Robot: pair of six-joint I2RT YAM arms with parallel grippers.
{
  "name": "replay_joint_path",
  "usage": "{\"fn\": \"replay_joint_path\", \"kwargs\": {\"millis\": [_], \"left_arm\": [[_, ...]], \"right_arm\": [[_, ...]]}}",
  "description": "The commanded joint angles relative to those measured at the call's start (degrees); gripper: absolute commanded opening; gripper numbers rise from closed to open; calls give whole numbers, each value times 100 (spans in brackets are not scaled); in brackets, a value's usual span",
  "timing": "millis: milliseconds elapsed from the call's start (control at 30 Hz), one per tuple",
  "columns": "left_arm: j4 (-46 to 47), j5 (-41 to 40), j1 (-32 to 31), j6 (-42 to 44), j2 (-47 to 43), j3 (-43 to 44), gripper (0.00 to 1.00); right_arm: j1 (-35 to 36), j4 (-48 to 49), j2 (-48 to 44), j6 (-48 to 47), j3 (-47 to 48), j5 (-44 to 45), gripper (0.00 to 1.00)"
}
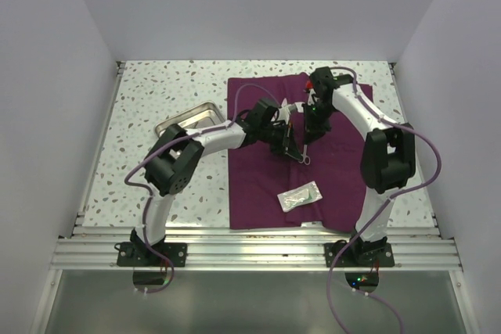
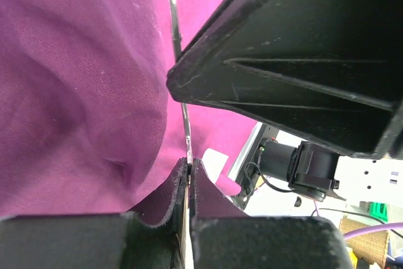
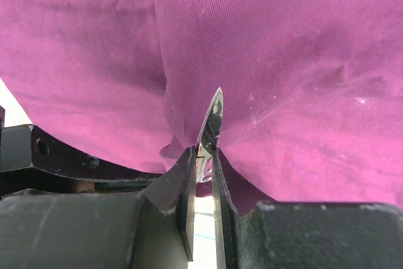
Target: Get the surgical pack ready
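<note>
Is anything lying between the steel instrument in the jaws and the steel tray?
No loose object visible. Between the instrument and the tray lie only bare drape and table, with the left arm itself stretched above them.

We see a white speckled tabletop [image 1: 156, 91] closed in by plain white walls [image 1: 47, 76] on its left, far and right sides, with a ribbed aluminium rail [image 1: 258, 249] running left to right along its near edge and a grey panel [image 1: 250, 303] nearer still.
</note>
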Motion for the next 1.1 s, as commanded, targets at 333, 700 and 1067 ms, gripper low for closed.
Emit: {"fn": "replay_joint_path", "kwargs": {"millis": [333, 700, 1067], "left_arm": [[-106, 764, 425, 518, -1565, -577, 0], [-3189, -1670, 2921, 1932, -2745, -693, 0], [-4237, -3842, 3301, 2987, -2174, -323, 0]], "right_arm": [[-478, -378, 185, -78, 612, 472, 47], [-1015, -309, 238, 53, 903, 701, 38], [-1120, -142, 422, 53, 719, 719, 0]]}}
